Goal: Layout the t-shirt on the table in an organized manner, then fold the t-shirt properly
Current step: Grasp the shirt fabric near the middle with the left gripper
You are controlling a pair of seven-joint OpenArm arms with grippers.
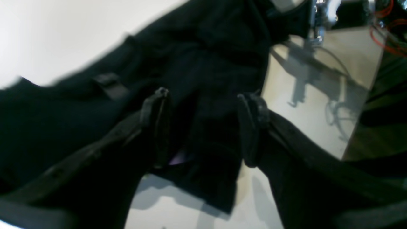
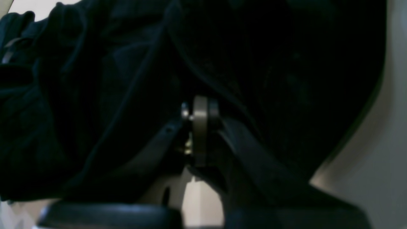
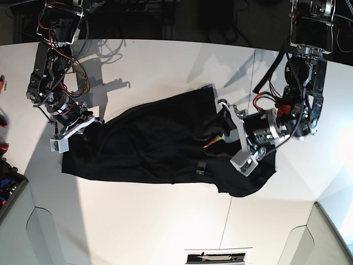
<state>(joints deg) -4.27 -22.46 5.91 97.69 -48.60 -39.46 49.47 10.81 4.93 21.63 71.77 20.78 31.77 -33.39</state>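
Base view: the t-shirt (image 3: 160,146) is seen stretched across the table (image 3: 165,221), pinched by the closed right gripper (image 3: 83,124); the left gripper (image 1: 203,127) is part open over it.

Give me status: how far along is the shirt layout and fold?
Done: the plain black cloth t-shirt lies stretched across the flat white table, though rumpled. In hand: right hand is shut on its edge; left hand stands open over the collar end. Left: smoothing flat and every fold.
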